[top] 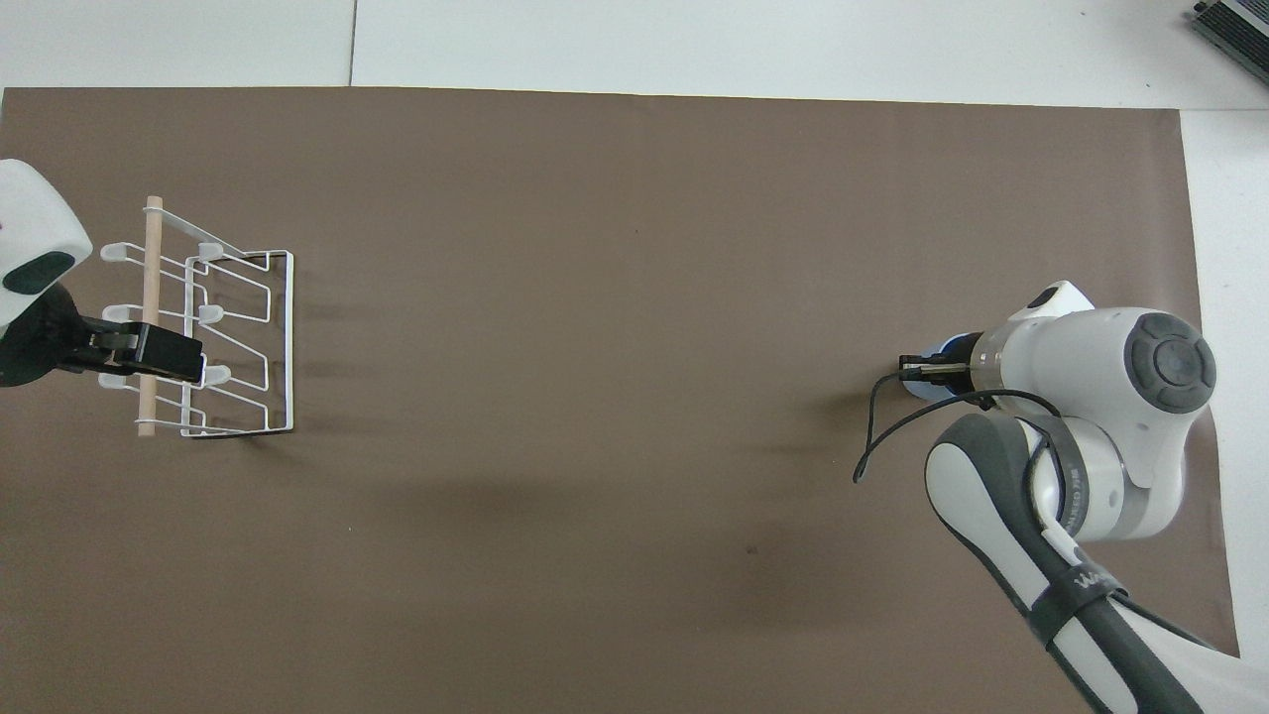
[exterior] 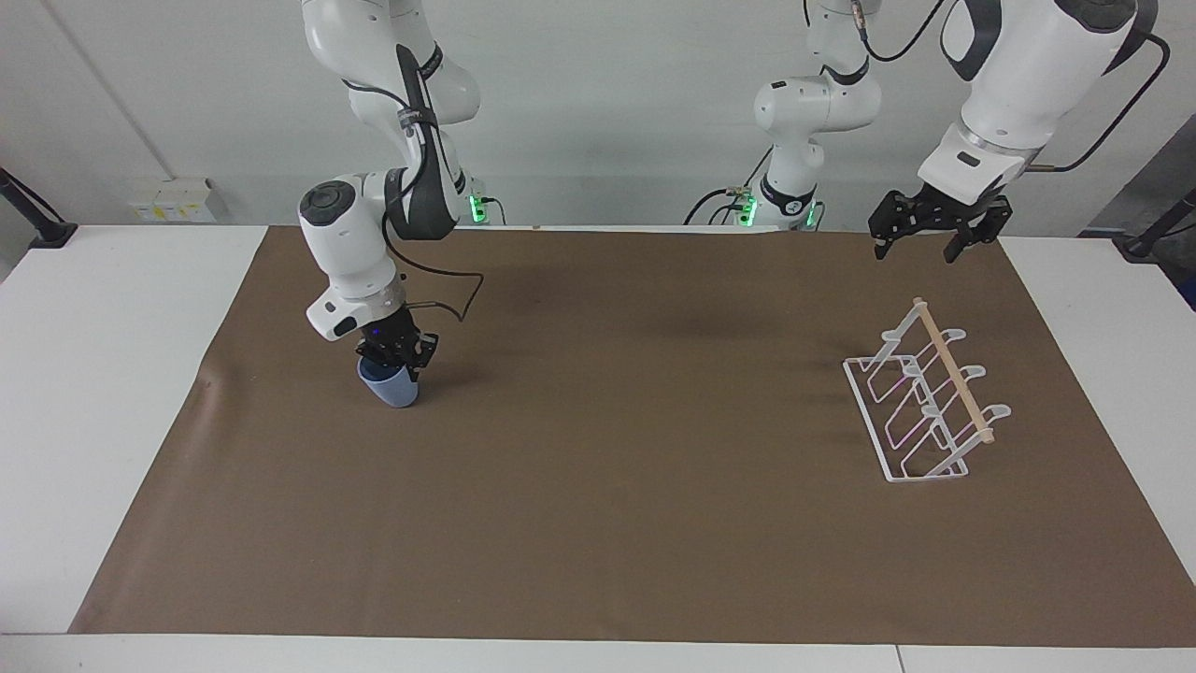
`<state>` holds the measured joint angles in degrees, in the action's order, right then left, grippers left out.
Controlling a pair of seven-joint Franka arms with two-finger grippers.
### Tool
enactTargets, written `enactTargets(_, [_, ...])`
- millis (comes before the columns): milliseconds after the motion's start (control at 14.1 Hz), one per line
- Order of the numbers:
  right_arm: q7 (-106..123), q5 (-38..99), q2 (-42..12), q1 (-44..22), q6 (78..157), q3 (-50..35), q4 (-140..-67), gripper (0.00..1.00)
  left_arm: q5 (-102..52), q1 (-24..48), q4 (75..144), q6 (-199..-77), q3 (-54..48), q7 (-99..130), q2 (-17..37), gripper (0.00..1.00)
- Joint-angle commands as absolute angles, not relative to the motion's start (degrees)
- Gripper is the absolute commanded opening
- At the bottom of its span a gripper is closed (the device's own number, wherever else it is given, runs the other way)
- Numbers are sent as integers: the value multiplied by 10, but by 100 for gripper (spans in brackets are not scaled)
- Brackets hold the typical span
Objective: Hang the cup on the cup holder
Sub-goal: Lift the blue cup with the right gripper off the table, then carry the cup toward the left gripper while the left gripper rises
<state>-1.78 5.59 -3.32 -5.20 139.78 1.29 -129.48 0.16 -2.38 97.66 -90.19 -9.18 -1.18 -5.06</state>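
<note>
The light-blue cup (exterior: 391, 387) stands on the brown mat toward the right arm's end of the table and leans a little. My right gripper (exterior: 397, 361) is down at its rim and shut on it, one finger inside the cup. In the overhead view only slivers of the cup (top: 930, 389) show beside the right gripper (top: 917, 370). The white wire cup holder (exterior: 920, 402) with its wooden rod stands toward the left arm's end and holds nothing; it also shows in the overhead view (top: 238, 327). My left gripper (exterior: 925, 239) hangs open and empty in the air over the cup holder (top: 149, 352).
The brown mat (exterior: 617, 486) covers most of the white table. A fold of the mat (exterior: 210, 383) rises beside the cup, toward the table's end. Nothing else lies on the mat.
</note>
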Motion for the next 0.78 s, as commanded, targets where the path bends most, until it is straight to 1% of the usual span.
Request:
enactTargets(0, [-9,76,-35,-47,1377,9,-1279,0,-4,-29,1004,-917,-95,-8,-72,100])
enactTargets(71, [-6,103,-34,-47,1376,9,-1272,0,-4,-28,1003,-917,-95,-8,-72,100])
enactTargets(213, [46,200,-37,-47,1378,-1,-1255,0,-4,-26,1004,-918,-95,-7,-72,100])
enactTargets(498, [239,510,-45,-48,1374,-32,-1227,0,-4,-29,1011,-931,-95,-6,-74,100])
enactTargets(711, [311,727,-43,-49,1352,-80,-1210,0,-41,-36,1020,-940,-93,41,-77,100])
